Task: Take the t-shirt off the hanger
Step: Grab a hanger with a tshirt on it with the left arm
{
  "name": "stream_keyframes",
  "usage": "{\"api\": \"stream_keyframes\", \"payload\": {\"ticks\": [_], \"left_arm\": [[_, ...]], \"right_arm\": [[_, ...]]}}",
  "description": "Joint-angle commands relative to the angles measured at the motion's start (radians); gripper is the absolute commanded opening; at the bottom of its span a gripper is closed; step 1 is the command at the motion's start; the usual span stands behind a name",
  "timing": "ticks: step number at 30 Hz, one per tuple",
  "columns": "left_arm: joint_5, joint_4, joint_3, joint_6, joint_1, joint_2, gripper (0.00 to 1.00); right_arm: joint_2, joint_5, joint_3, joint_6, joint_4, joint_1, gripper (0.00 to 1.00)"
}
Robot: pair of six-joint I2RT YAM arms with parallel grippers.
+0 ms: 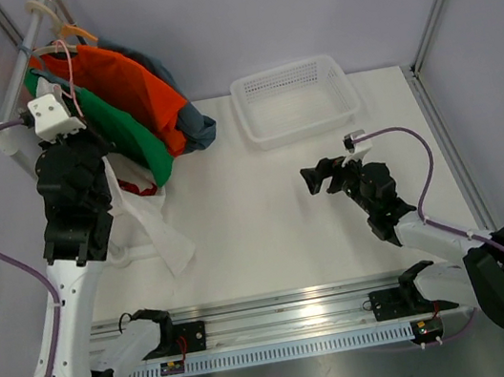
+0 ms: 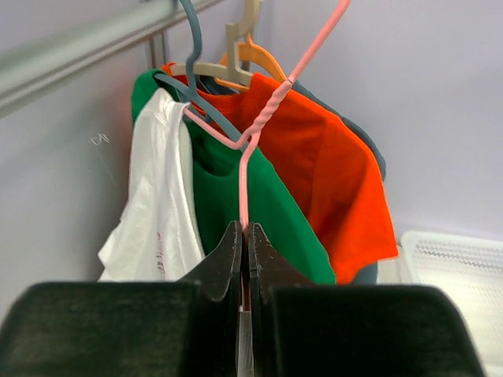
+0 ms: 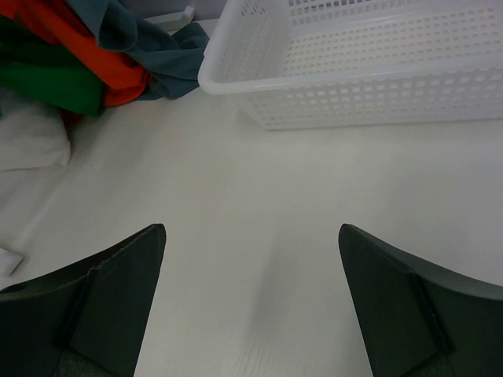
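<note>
A white t-shirt [image 2: 157, 204] hangs by one shoulder on a pink wire hanger [image 2: 267, 110]. Its lower part trails onto the table [image 1: 158, 233]. My left gripper [image 2: 245, 232] is shut on the hanger's bare pink wire just below the twisted neck. From above, the left wrist [image 1: 54, 117] sits beside the rail, with its fingers hidden under it. My right gripper [image 1: 312, 181] hovers low over the middle of the table, open. Nothing lies between its fingers [image 3: 118, 267], which point toward the clothes.
Green [image 1: 132, 136], orange [image 1: 132, 78] and grey-blue [image 1: 198, 125] shirts hang on other hangers from the rail [image 1: 19, 39] at the back left. Their hems touch the table. A white mesh basket [image 1: 288, 70] stands at the back centre-right, just ahead of the right gripper.
</note>
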Motion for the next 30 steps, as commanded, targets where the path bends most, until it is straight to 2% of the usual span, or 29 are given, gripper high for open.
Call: {"api": "stream_keyframes", "payload": {"ticks": [1,5,10,15,19,24,30], "left_arm": [[0.126,-0.007,-0.019,-0.039,-0.022,-0.055,0.0],[0.114,-0.003,-0.088,-0.041,-0.028,-0.111,0.0],[0.071,0.058,-0.184,0.008,-0.028,-0.153,0.0],[0.201,0.061,-0.249,0.03,-0.028,-0.193,0.0],[0.244,-0.122,-0.2,0.04,-0.028,-0.222,0.0],[0.256,-0.302,-0.157,0.08,-0.028,-0.3,0.0],[0.457,-0.399,-0.108,0.11,-0.028,-0.424,0.0]], "right_arm": [[0.013,-0.055,0.044,-0.018,0.066,0.014,0.99],[0.046,-0.072,0.066,-0.018,0.06,0.016,0.99],[0.102,-0.252,0.182,-0.031,0.072,0.04,1.0],[0.173,-0.299,0.329,-0.087,0.021,0.106,1.0],[0.227,-0.335,0.423,-0.078,0.007,0.12,0.99],[0.279,-0.342,0.436,-0.075,0.027,0.139,0.99],[0.32,-0.345,0.434,-0.067,0.047,0.157,0.98]]}}
